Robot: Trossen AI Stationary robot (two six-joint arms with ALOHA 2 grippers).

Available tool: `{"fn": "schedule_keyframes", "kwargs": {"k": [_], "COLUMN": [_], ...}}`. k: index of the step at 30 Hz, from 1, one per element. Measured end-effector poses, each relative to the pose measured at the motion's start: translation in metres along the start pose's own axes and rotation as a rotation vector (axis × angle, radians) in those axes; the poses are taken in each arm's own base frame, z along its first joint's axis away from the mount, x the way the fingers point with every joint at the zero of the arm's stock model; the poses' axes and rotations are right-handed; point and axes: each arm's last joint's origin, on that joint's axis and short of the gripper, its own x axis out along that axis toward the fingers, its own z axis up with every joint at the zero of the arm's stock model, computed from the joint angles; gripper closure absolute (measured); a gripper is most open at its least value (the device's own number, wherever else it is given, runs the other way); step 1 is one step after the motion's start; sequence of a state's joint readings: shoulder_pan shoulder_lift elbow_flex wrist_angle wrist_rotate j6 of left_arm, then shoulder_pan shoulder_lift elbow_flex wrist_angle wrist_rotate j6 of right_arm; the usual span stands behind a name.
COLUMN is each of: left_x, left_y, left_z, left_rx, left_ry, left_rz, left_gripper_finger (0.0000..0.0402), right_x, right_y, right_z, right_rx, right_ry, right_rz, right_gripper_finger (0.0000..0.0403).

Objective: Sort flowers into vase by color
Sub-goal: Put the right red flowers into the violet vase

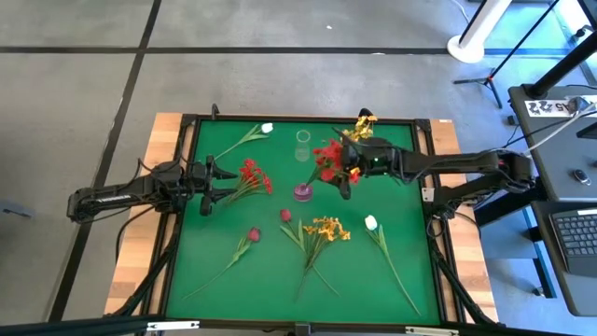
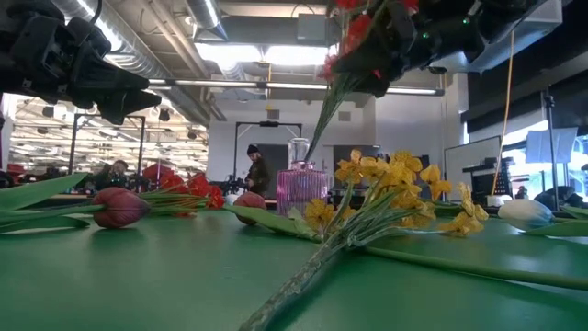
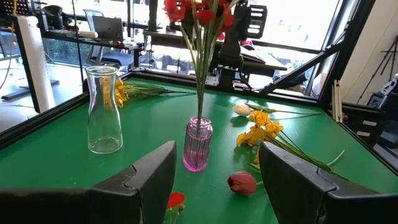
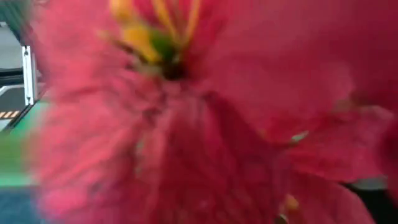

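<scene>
A green bench (image 1: 215,271) carries red blossom clusters (image 1: 252,175), yellow-orange blossoms (image 1: 328,228), white buds (image 1: 370,222), dark red buds (image 1: 254,234), a ribbed pink vase (image 3: 197,145) and a clear one (image 3: 103,109).

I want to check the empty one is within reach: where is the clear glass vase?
In the high view the clear glass vase stands near the mat's far edge, centre, just behind the pink vase.

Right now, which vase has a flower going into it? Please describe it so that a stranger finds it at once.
On the green table, look near the middle, under the right gripper. There stands the pink ribbed vase, with the stems of the red flower cluster in its mouth. The clear glass vase beside it is taller and empty.
</scene>
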State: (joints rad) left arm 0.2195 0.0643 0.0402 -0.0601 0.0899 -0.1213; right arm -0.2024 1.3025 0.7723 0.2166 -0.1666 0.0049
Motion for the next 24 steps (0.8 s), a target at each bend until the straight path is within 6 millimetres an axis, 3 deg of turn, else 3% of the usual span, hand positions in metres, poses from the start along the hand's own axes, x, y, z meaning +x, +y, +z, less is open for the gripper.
{"fn": "schedule_keyframes", "kwargs": {"k": [5,13,24], "left_x": [0.000,0.000,0.000], "left_y": [0.000,0.000,0.000], "left_z": [0.000,0.000,0.000], "left_rx": [0.000,0.000,0.000], "left_ry": [0.000,-0.001,0.000], "left_rz": [0.000,0.000,-0.001], "left_gripper_finger": [0.0178,0.0178,0.0178], "right_x": [-0.006,-0.026,-0.037], "right_y": [0.000,0.002,0.003], "right_z": [0.003,0.031,0.061], "right_rx": [-0.012,-0.045,-0.100], "right_ry": [-0.002,0.072,0.130], "right_rz": [-0.018,-0.077,-0.100], "right_gripper_finger": [0.0125,0.0125,0.0125]}}
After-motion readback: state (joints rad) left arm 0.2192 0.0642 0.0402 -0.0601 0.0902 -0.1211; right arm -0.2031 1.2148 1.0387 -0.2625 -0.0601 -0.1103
